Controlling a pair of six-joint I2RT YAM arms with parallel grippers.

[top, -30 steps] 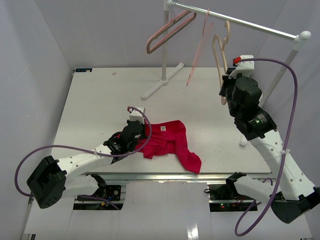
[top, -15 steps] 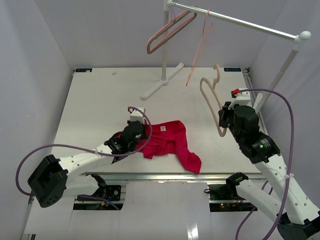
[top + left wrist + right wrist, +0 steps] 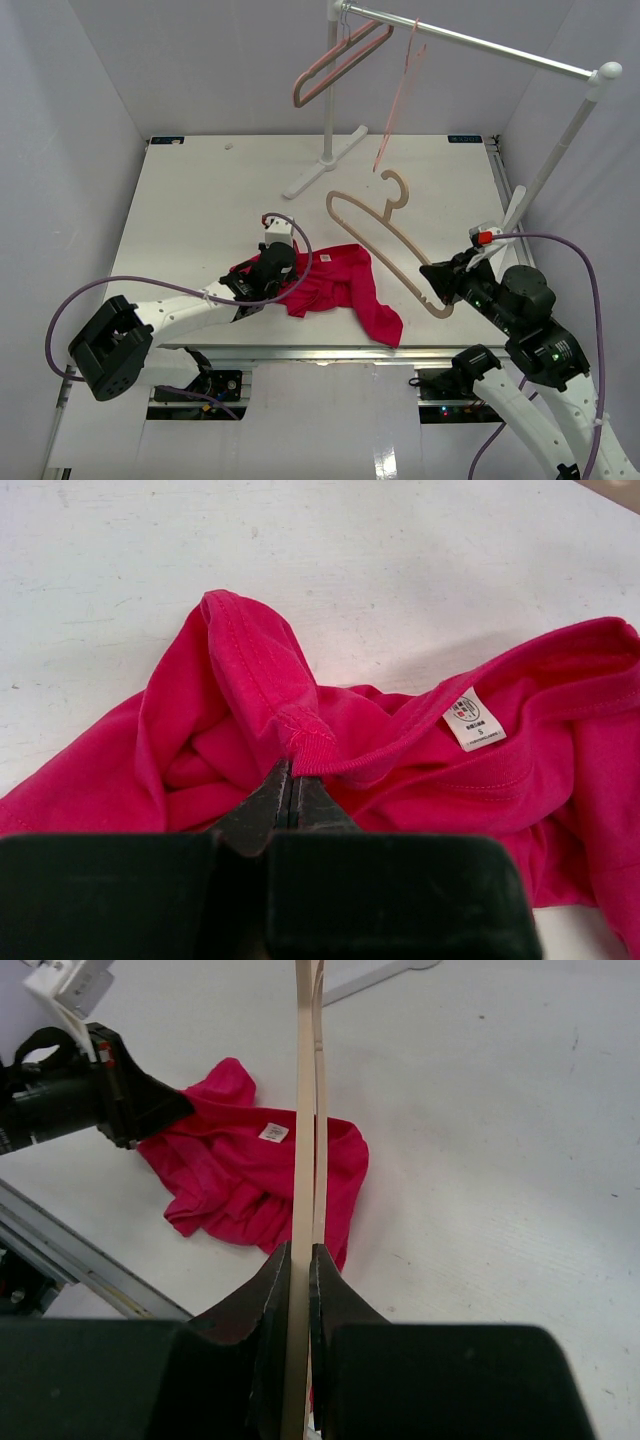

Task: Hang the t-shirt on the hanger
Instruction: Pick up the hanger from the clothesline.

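The red t-shirt [image 3: 338, 285] lies crumpled near the table's front edge, its white neck label [image 3: 473, 720] facing up. My left gripper [image 3: 283, 272] is shut on a fold of the collar at the shirt's left side, and the pinch shows in the left wrist view [image 3: 292, 770]. The tan wooden hanger [image 3: 389, 208] is held above the table just right of the shirt, hook pointing toward the back. My right gripper [image 3: 440, 283] is shut on its near end. In the right wrist view the hanger [image 3: 305, 1110] runs edge-on from between the jaws [image 3: 300, 1250] over the t-shirt [image 3: 240, 1180].
A white clothes rack [image 3: 480, 45] stands at the back, its foot [image 3: 320, 170] on the table. A thick pinkish-brown hanger [image 3: 340, 65] and a thin pink wire hanger [image 3: 400, 95] hang from it. The metal front rail [image 3: 90, 1260] runs just below the shirt.
The right arm has brought the tan hanger down from beside the rack and swung it left toward the shirt. The left gripper has come down slightly, still holding the shirt's left side.
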